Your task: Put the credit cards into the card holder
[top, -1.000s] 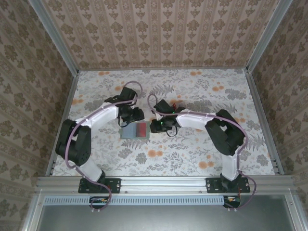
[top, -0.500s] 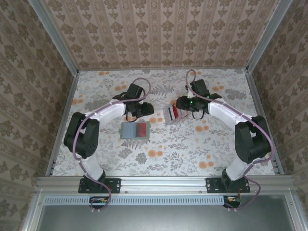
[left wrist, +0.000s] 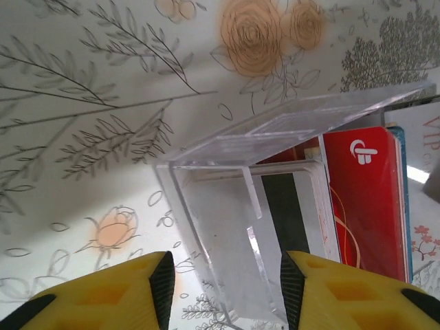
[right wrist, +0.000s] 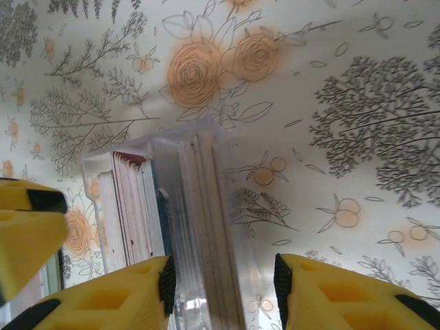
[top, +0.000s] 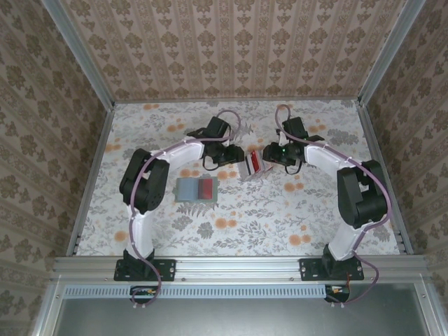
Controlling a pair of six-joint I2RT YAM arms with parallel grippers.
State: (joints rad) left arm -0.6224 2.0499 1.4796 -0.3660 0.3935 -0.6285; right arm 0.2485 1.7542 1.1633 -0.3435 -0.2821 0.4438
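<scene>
— Where are your hands?
— Out in the middle of the table [top: 294, 210]. My left gripper [left wrist: 223, 271] and my right gripper [right wrist: 220, 268] face each other, with a clear plastic stand [top: 245, 168] between them.
— Are they squeezing it?
— No. My left fingers [left wrist: 103, 299] are apart, one on each side of the stand's end, and I see table between one finger and the plastic. My right fingers [right wrist: 330, 289] are apart too. The stand sits close to one of them, with a gap by the other.
— What is in the stand?
— The credit cards [right wrist: 134, 206]. They stand on edge, packed side by side. My left wrist sees a red card [left wrist: 361, 199] with a white mark and a pale card with a dark stripe [left wrist: 283, 206] next to it.
— And the card holder [top: 186, 190]?
— It lies flat on the table, nearer my bases, apart from the stand. It is grey-green. A red strip [top: 207, 188] touches its right side. I cannot tell if that strip lies on it or is tucked in.
</scene>
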